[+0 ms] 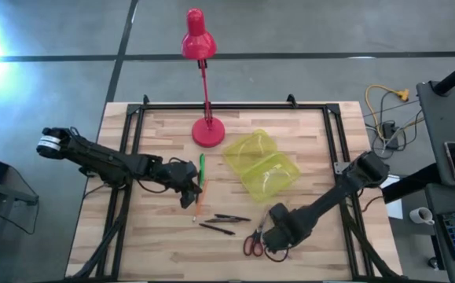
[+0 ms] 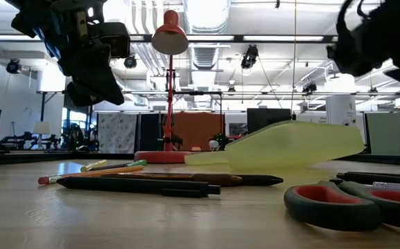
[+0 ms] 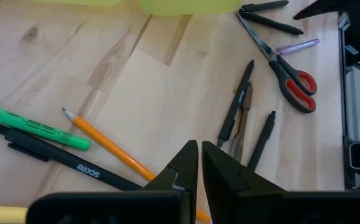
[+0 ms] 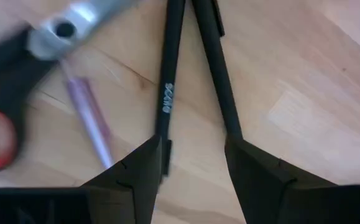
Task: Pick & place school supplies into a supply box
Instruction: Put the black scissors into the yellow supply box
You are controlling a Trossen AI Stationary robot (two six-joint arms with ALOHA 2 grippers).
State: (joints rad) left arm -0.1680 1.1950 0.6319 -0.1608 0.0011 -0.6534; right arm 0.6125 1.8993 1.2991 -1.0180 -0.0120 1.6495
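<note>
We look straight down on a wooden table (image 1: 164, 244) with 2 dark robot arms. The supply box (image 1: 262, 163), a translucent yellow-green case, lies open in 2 halves a little right of the table's middle, just beside the round base of a red desk lamp (image 1: 203, 79) that stands at the far edge.

The left gripper (image 1: 189, 189) hangs above the table left of centre, its 2 fingers (image 3: 186, 163) pressed together and holding nothing. Right by it lie a green marker (image 1: 201, 167) and an orange pencil (image 1: 199, 198). From the left wrist camera we also see a black pen (image 3: 55, 159) lying alongside the green marker, with the pencil crossing near them.

Toward the near edge, between the 2 arms, lie a few dark pens (image 1: 223, 223), close together and flat on the wood. The red-handled scissors (image 1: 253, 240) lie flat just to their right, with a thin pink pen (image 4: 89, 121) beside the blades.

The right gripper (image 1: 278, 240) is low over the table, just right of the scissors. Its fingers (image 4: 133, 174) are spread apart and grip nothing. From its wrist camera we see 2 more black pens (image 4: 167, 81) on the wood, lying between and just ahead of the spread fingertips.

None of the supplies we can see lies in the box.
</note>
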